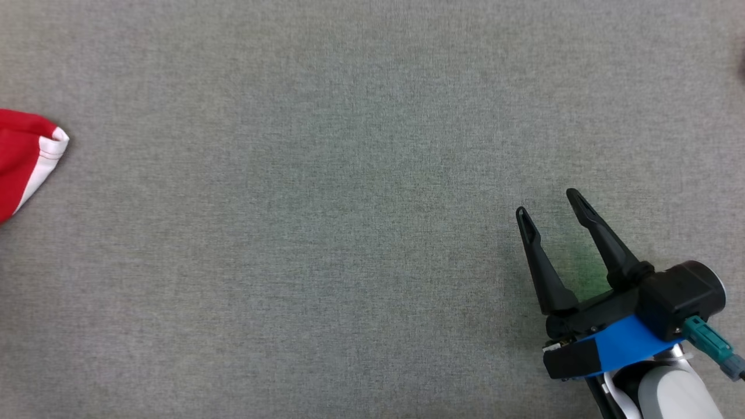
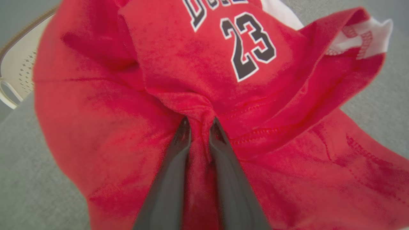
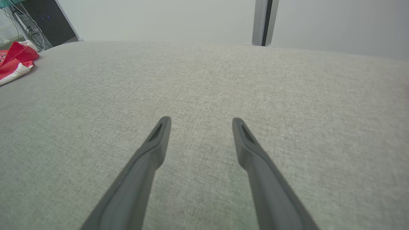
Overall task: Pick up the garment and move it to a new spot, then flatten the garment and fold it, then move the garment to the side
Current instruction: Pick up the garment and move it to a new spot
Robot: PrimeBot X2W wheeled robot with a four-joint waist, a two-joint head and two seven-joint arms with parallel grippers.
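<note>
The grey cloth-covered table (image 1: 349,233) spreads wide. The red garment (image 1: 23,157) with white trim lies bunched at its far left edge. The right tool (image 1: 547,202) hovers low at the lower right on a pale forearm, fingers spread apart and angled up-left. The left tool (image 2: 201,123) reaches into the jersey, pinching a raised fold of red cloth below the number 23.

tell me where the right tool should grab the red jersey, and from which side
Probably the white-trimmed corner: it juts toward the open right tool and curls up off the grey surface, giving a raised edge. Come in low from the robot's right. The left tool pinches a fold in the red jersey.
</note>
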